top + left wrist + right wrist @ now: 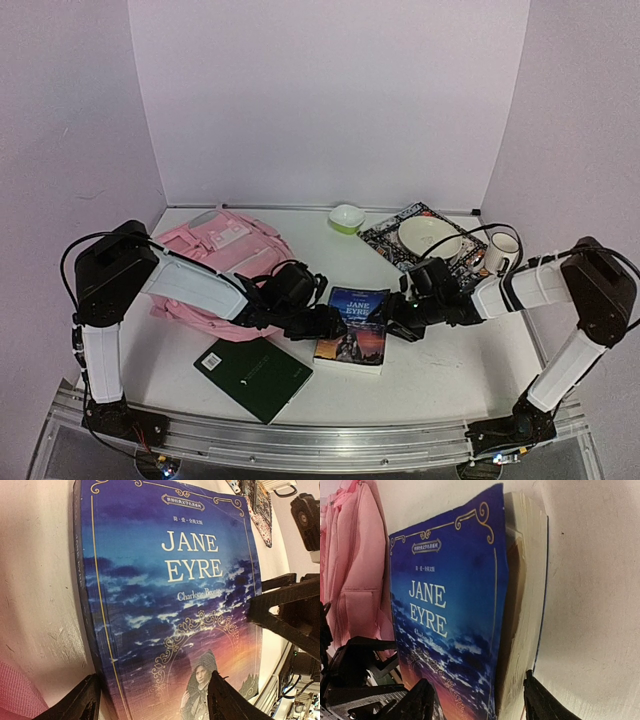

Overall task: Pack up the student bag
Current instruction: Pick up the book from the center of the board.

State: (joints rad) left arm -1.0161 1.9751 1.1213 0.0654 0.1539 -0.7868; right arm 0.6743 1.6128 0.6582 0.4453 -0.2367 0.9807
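Note:
The pink student bag lies at the left of the table and also shows in the right wrist view. A blue "Jane Eyre" book lies flat on the table between my grippers. My left gripper is open at the book's spine side: in the left wrist view one finger is on the table beside the spine and the other is over the cover. My right gripper is open at the page-edge side, one finger over the cover and the other beside the pages.
A dark green book lies near the front left. At the back right a magazine carries a white bowl, with a white mug beside it. A small green bowl stands at the back.

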